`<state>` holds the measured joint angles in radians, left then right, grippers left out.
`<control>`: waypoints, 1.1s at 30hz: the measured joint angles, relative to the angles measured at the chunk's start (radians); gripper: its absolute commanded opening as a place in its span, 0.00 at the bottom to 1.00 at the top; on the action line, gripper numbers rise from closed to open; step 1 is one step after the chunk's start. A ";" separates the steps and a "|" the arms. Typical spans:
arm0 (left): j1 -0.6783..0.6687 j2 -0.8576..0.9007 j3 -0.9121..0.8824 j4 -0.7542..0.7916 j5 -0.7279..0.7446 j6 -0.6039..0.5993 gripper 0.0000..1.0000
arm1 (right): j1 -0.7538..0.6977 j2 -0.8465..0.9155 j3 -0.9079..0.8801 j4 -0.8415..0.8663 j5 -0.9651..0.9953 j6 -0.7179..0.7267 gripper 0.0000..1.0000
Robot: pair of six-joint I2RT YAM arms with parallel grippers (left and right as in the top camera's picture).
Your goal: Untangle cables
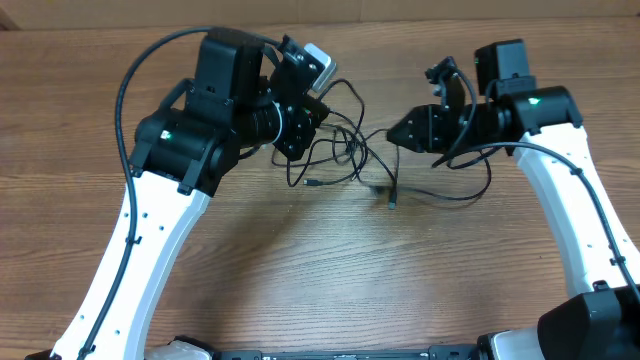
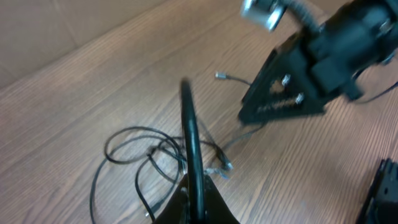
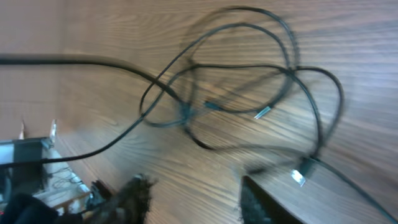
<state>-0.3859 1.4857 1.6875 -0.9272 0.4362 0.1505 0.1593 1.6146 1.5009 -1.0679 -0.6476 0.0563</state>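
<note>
**2 arms close in on knotted cables at table's middle**

Nearest the robot, the white left arm [image 1: 150, 230] and right arm [image 1: 565, 210] reach out from the near edge of the wooden table [image 1: 300, 290]. Ahead of them a silvery plug [image 1: 392, 203] lies on the bare wood at the end of a strand running down from under the right-hand tool; a 2nd plug [image 1: 312, 184] rests a little to its left, at the near fringe of the knot.

Beyond these, the cables [image 1: 345, 150] sit as 1 loose tangle of thin black loops at the table's middle, between the 2 tools. The left gripper [image 2: 186, 93] leans over the tangle's left side, its fingers pressed together and a cable standing up from them like a dark blade in its own wrist view. Loops run past it on both sides.

The right gripper [image 3: 193, 183] points at the tangle's right side, its 2 fingers spread well apart in its wrist view. A plug end [image 3: 298, 177] lies just beside the tip of 1 finger, though the blur hides whether they touch.

Farthest back, a thick black cord [image 1: 125, 100] arcs over the left arm's wrist, and plain wood runs on to the table's far edge.
</note>
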 measured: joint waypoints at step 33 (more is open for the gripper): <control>0.000 -0.006 0.408 -0.121 -0.100 -0.108 0.08 | 0.115 0.113 -0.278 0.439 0.002 0.243 0.67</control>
<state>-0.3859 1.4792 2.0956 -1.0485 0.3367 0.0425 0.2745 1.7275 1.2232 -0.6285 -0.6460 0.2996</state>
